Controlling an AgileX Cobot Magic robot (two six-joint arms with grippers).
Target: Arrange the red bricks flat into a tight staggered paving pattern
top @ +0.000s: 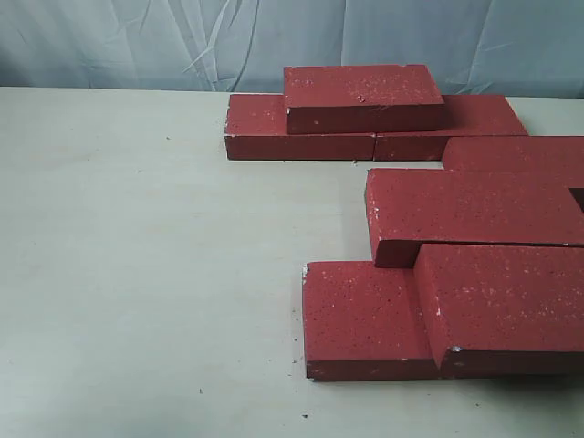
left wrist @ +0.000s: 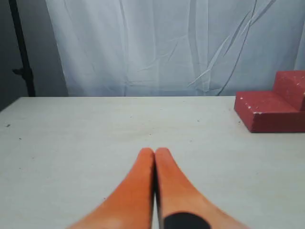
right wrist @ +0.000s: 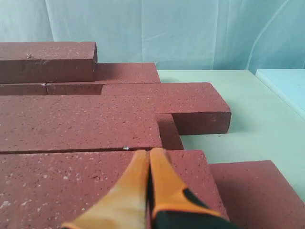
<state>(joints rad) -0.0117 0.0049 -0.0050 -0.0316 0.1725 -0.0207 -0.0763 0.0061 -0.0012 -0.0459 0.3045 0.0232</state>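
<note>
Bricks (top: pixel 456 210) piled at right of table (top: pixel 137 274), several stacked, not flat yet. Both grippers pinched closed, empty: left gripper (left wrist: pixel 155 151) over bare table, right gripper (right wrist: pixel 148 152) just above the pile. Risk: nudging an upper one drags its neighbour or tips it off. Open room lies left; right table edge looks close, unsure.

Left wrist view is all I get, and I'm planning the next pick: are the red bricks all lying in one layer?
Observer: No. A top brick lies over the far left brick and its neighbour.
Operator: Any other stacking?
Observer: Yes, a near brick overlaps the front brick on the table.
Operator: Where's the right gripper?
Observer: The right gripper is shut, over the bricks' tops.
</note>
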